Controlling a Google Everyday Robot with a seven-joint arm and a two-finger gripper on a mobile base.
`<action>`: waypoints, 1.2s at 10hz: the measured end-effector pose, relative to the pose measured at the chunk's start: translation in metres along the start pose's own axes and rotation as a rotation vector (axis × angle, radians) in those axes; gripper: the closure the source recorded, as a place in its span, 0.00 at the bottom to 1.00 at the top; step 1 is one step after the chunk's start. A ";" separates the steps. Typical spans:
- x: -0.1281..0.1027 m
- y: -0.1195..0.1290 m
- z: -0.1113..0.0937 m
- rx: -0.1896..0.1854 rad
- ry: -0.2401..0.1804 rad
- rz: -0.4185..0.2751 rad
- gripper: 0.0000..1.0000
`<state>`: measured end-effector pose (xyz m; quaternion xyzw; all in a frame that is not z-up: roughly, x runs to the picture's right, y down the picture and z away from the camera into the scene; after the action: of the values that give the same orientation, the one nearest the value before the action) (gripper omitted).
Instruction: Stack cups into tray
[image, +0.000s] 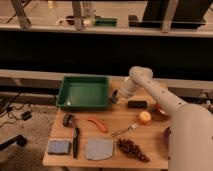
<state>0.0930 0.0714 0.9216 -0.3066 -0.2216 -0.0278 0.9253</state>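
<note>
Near the table's front edge, a grey cloth (98, 148) and grapes (131, 148) are lying clear of the work. Farther back, the gripper (116, 97) is hanging just right of the green tray (82, 93), close by its right wall. Clearing that wall is calling for a lift before any lowering. Whether it is pinching anything I cannot tell, and the cups are proving too dark to pick out.

Your white arm's (150, 86) pale gripper (116, 96) sits just right of the green tray (83, 93). You also have an orange fruit (144, 117), a black block (136, 104), a grey cloth (98, 148) and a tan table (113, 114).
</note>
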 end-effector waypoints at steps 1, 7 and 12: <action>0.000 -0.002 -0.003 0.012 0.012 -0.007 1.00; -0.006 -0.012 -0.069 0.149 0.010 -0.037 1.00; -0.030 -0.018 -0.094 0.207 -0.042 -0.091 1.00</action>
<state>0.0994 0.0000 0.8521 -0.1994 -0.2565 -0.0403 0.9449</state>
